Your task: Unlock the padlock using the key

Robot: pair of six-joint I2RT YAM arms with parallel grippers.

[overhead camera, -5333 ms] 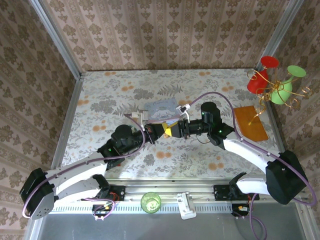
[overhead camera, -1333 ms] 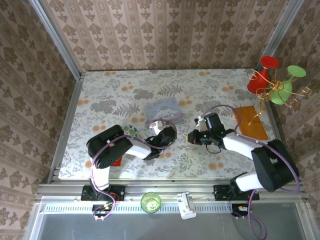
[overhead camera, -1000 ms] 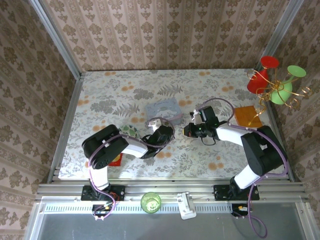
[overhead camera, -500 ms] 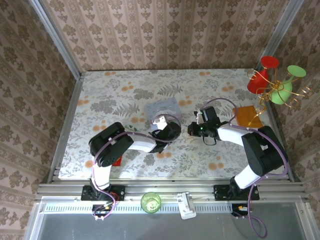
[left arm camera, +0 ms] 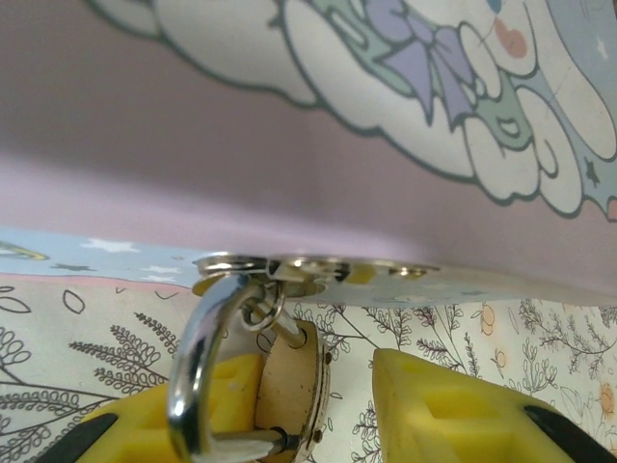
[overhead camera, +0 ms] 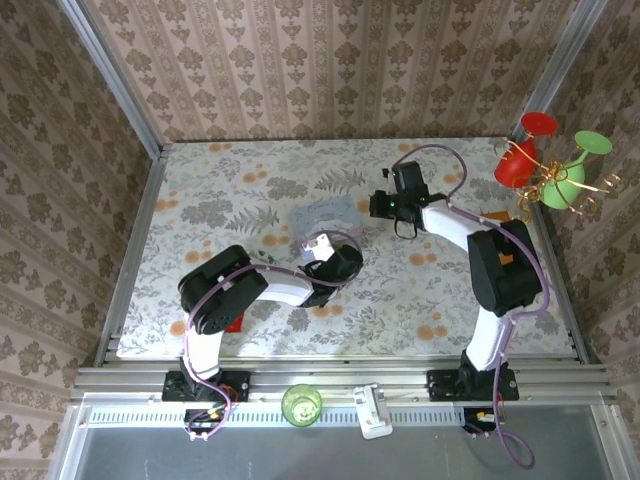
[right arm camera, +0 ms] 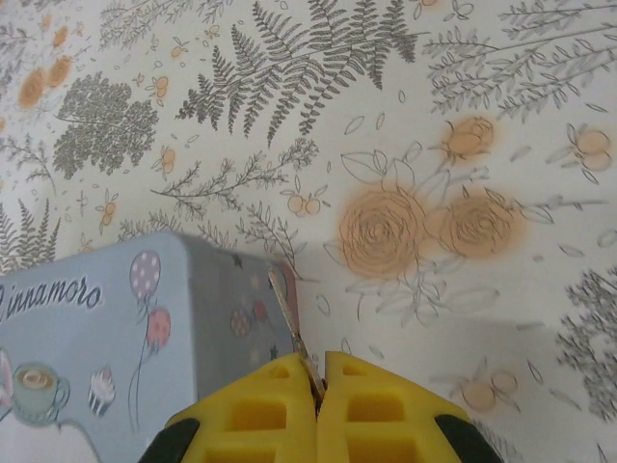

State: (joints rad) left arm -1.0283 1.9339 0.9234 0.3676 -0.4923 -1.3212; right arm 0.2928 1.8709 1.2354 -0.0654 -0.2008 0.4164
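Padlock [left arm camera: 289, 391] between the yellow fingers of left gripper [left arm camera: 333, 381], close against tin [left arm camera: 289, 145] side, shackle [left arm camera: 198, 357] looping up | left jaws apart: one finger touches padlock, the other stands clear | key [right arm camera: 286, 323] pinched in closed right gripper [right arm camera: 320, 371], pointing past tin corner | floral table [right arm camera: 463, 116] below

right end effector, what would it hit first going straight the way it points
Probably the corner of the pale blue tin; the thin metal key in the right end effector points there, depth unclear.
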